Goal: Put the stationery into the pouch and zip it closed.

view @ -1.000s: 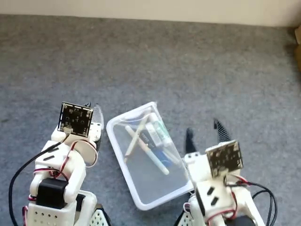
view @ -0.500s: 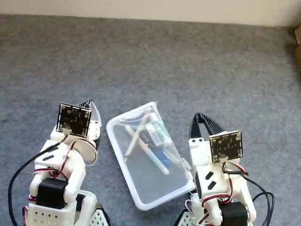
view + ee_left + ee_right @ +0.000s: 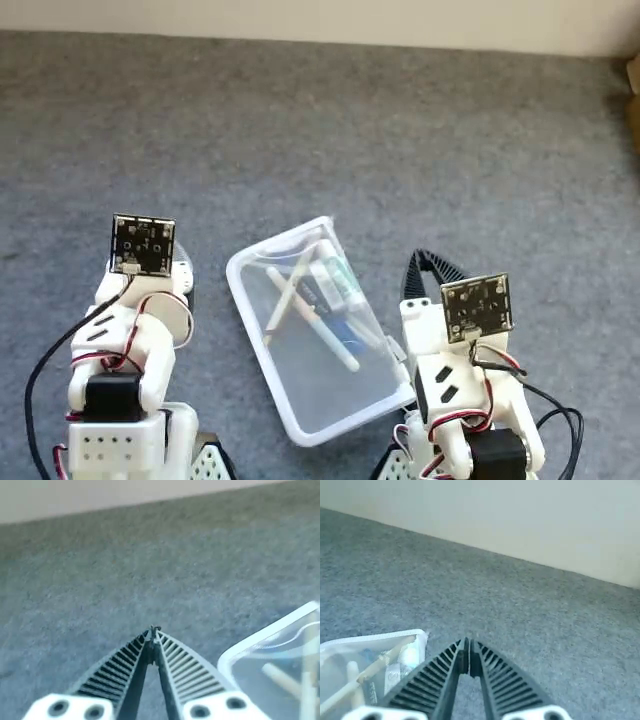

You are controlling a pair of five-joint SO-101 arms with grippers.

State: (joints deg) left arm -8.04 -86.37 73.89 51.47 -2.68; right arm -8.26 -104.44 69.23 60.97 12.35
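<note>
Within the last second the right gripper (image 3: pixel 468 642) has gone from wide open to closed. Its tips now touch with nothing between them. The left gripper (image 3: pixel 154 630) has drawn back toward the lower left of the high view and is also closed on nothing. From this I judge that both arms are retiring and the task is nearly finished. The pouch (image 3: pixel 335 395) lies flat on the grey carpet (image 3: pixel 400 130), lower centre, between the arms and touched by neither. It is clear plastic with a white edge, and the stationery (image 3: pixel 310 295), pens and a pencil, is inside. The zip seems shut, but I cannot be sure.
</note>
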